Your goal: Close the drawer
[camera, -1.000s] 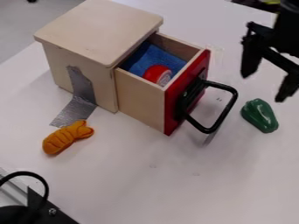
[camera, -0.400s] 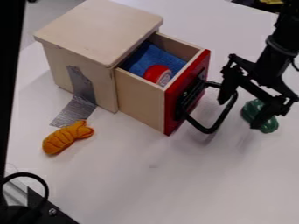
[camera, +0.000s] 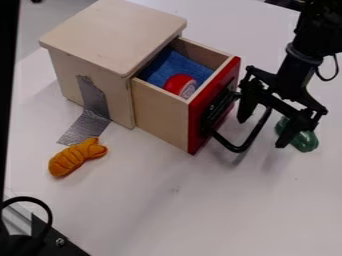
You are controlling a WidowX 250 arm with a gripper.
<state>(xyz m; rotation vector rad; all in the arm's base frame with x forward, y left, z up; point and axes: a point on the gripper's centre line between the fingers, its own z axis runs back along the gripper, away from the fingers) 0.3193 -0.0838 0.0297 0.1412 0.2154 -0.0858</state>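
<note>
Lining-up step, I judge: drawer (camera: 159, 116) is sticking out of the wooden box (camera: 113, 35); tool (camera: 261, 133) is hanging wide open at the handle (camera: 234, 148), gripping nothing. Next move is calling for a push boxward.

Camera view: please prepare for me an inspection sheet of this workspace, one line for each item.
Surface: white table, grey tape running onto it from wooden box.
Job's things: drawer open, black handle on red front; blue cloth and red round object inside.
Clutter: orange toy near tape; green toy partly behind gripper.
Gripper: open, at handle; contact unclear.
Cables: black cable by arm; black loop at lower left.
Surroundings: grey floor, upper left.
</note>
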